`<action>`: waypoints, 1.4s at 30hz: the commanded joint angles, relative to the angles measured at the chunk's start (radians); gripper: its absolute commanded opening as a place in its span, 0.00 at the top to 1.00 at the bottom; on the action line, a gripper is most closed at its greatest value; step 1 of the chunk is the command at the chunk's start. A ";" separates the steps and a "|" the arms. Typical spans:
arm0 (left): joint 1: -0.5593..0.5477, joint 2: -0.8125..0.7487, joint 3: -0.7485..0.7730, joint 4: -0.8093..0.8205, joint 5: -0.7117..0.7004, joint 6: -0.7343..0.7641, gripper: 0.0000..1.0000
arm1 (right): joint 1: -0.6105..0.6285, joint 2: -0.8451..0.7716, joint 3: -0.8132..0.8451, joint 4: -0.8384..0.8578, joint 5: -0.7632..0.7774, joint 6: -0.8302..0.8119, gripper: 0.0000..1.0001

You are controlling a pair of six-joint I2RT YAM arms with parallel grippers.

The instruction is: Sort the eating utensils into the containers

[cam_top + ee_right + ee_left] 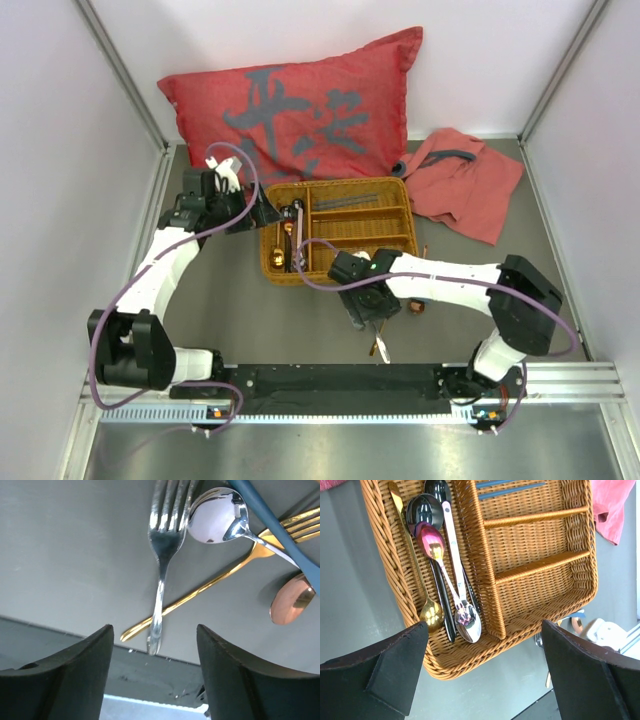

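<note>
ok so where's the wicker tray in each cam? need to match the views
Top external: wicker tray at centre of frame, in front of the red cushion.
Left wrist: fills the upper middle, tilted.
Right wrist: not in it; only a silver fork and other cutlery on the table.
Shared landmark: pink cloth, right of the tray in top external, top-right corner in left wrist.

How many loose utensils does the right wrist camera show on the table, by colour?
Silver: 2, the silver fork and the silver spoon
Gold: 1, the gold fork
Copper: 1, the copper spoon
Dark blue: 1, the dark blue handle, its working end out of view
Total: 5
</note>
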 commanded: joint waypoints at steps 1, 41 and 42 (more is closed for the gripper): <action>0.003 -0.023 -0.015 0.022 0.019 0.029 0.02 | 0.012 0.057 -0.016 0.051 0.054 0.008 0.37; 0.005 -0.036 -0.029 -0.016 -0.033 0.067 0.02 | -0.060 -0.166 0.219 0.221 -0.034 -0.476 1.00; 0.005 -0.036 -0.028 -0.018 -0.032 0.070 0.02 | -0.101 -0.161 0.223 0.227 -0.045 -0.484 1.00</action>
